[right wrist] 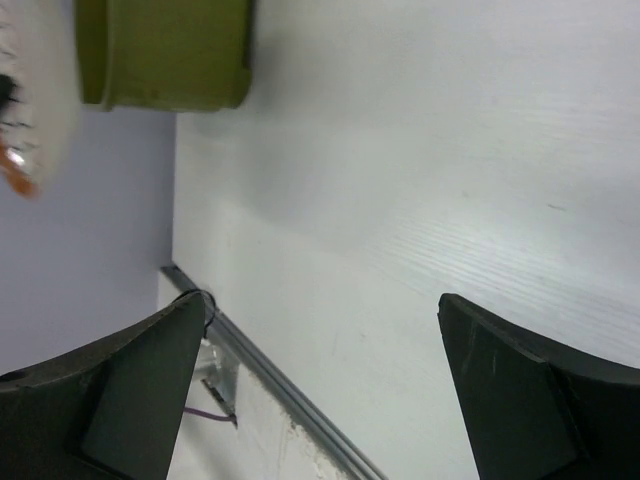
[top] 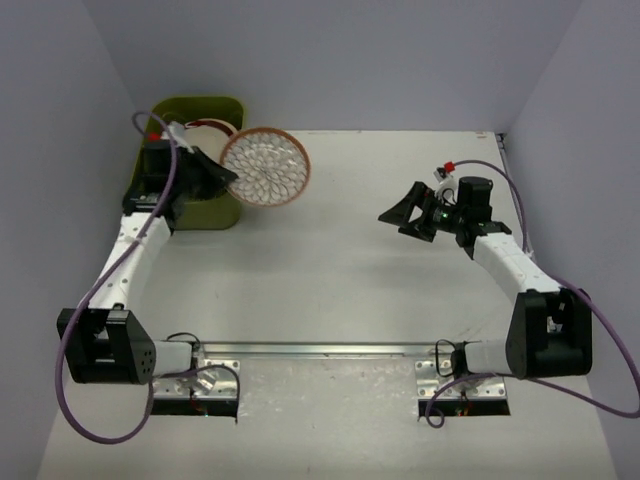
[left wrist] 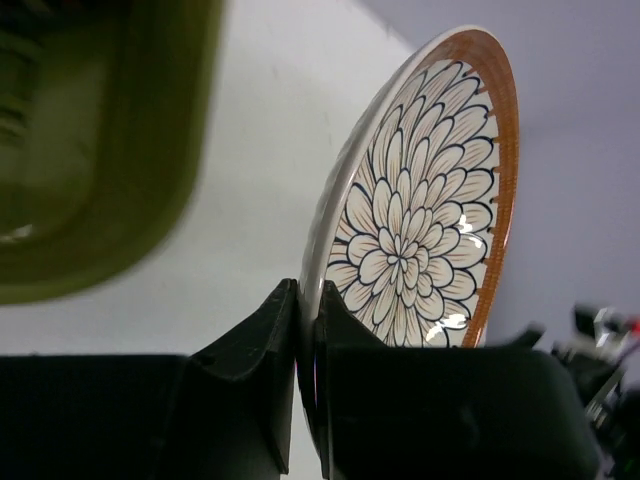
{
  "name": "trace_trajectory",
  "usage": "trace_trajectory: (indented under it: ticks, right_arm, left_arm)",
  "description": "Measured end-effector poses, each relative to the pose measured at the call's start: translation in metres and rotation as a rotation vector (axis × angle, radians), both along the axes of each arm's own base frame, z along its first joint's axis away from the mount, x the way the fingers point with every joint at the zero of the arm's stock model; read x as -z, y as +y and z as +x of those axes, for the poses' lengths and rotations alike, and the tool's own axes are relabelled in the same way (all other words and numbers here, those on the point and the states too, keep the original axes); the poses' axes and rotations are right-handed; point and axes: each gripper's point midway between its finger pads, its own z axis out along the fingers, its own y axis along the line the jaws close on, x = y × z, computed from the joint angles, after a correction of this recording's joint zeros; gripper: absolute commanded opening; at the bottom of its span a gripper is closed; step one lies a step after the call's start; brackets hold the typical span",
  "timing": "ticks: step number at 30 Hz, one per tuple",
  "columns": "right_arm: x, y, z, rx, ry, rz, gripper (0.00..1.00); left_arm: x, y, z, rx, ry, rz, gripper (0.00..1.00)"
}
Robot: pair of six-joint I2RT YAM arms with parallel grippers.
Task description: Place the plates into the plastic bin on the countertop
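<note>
**Figure.** Transfer of a plate, read from the arm bases outward.

Nearest the bases, a metal rail (top: 320,350) is running along the front edge of the flat white worktop (top: 330,290), well apart from the olive-green rectangular plastic bin (top: 214,210) (left wrist: 120,200) (right wrist: 170,60), which is sitting at the far left.

Farther in, well to the right of the bin, the right claw (top: 408,220) (right wrist: 320,310) is hovering over bare worktop. Its jaws are standing wide apart with nothing between them, probably to keep it out of the other arm's way.

Just beside the bin's right wall, the left claw (top: 226,177) (left wrist: 308,300) is clamping its jaws together on the rim of a round ceramic plate (top: 265,167) (left wrist: 420,230) with an orange-brown border and a black-outlined petal pattern. The thin rim is likely being gripped because it is the only part narrow jaws can span.

The plate is hanging tilted above the worktop, outside the bin and not yet lowered into it. This pose would suit sliding it in edge first.

Inside the bin, a pale round dish edged in red (top: 205,132) is showing.

No brand, label or writing is reading legibly in any view.
</note>
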Motion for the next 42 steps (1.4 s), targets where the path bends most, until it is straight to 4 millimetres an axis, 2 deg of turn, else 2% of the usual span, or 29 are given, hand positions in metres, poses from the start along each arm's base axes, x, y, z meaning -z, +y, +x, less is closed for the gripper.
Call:
trace_trajectory:
  ticks: [3,5,6,8,11,15,19,25,29,33,36,38,40,41,42]
  right_arm:
    - [0.026,-0.02,-0.008,0.054,0.073,-0.045,0.99]
    - [0.036,-0.021,-0.016,0.051,0.108,-0.061,0.99]
    - [0.039,-0.021,-0.019,0.046,0.114,-0.067,0.99]
    - [0.041,-0.021,-0.024,0.034,0.117,-0.076,0.99]
    - [0.039,-0.021,-0.026,0.025,0.104,-0.083,0.99]
    - [0.038,-0.021,-0.027,0.014,0.098,-0.085,0.99]
    - [0.038,-0.02,-0.028,0.004,0.097,-0.078,0.99]
    - [0.039,-0.018,-0.029,-0.007,0.103,-0.068,0.99]
    - [0.039,-0.017,-0.029,-0.011,0.102,-0.065,0.99]
    - [0.038,-0.016,-0.028,-0.016,0.096,-0.06,0.99]
    - [0.038,-0.016,-0.028,-0.02,0.096,-0.056,0.99]
    - [0.038,-0.016,-0.028,-0.02,0.096,-0.056,0.99]
    - [0.039,-0.016,-0.028,-0.02,0.097,-0.056,0.99]
    - [0.039,-0.016,-0.028,-0.02,0.097,-0.056,0.99]
    - [0.039,-0.016,-0.028,-0.02,0.097,-0.056,0.99]
  left_arm:
    - [-0.04,0.087,0.036,-0.309,-0.092,-0.03,0.0]
    - [-0.057,0.14,0.051,-0.497,-0.145,-0.028,0.0]
    - [-0.06,0.16,0.056,-0.564,-0.153,-0.034,0.0]
    - [-0.058,0.191,0.07,-0.659,-0.143,-0.044,0.0]
    - [-0.04,0.214,0.102,-0.703,-0.084,-0.053,0.0]
    - [-0.005,0.229,0.14,-0.715,0.021,-0.046,0.0]
    - [0.022,0.237,0.157,-0.717,0.114,-0.025,0.0]
    - [0.041,0.238,0.159,-0.714,0.176,-0.015,0.02]
    - [0.048,0.234,0.162,-0.695,0.197,-0.025,0.09]
    - [0.062,0.226,0.171,-0.668,0.212,-0.047,0.35]
    - [0.066,0.22,0.176,-0.649,0.211,-0.072,0.42]
    - [0.063,0.217,0.179,-0.643,0.198,-0.083,0.54]
    - [0.061,0.218,0.181,-0.645,0.186,-0.085,0.71]
    - [0.06,0.218,0.182,-0.647,0.183,-0.084,0.89]
    - [0.06,0.218,0.182,-0.65,0.182,-0.076,0.99]
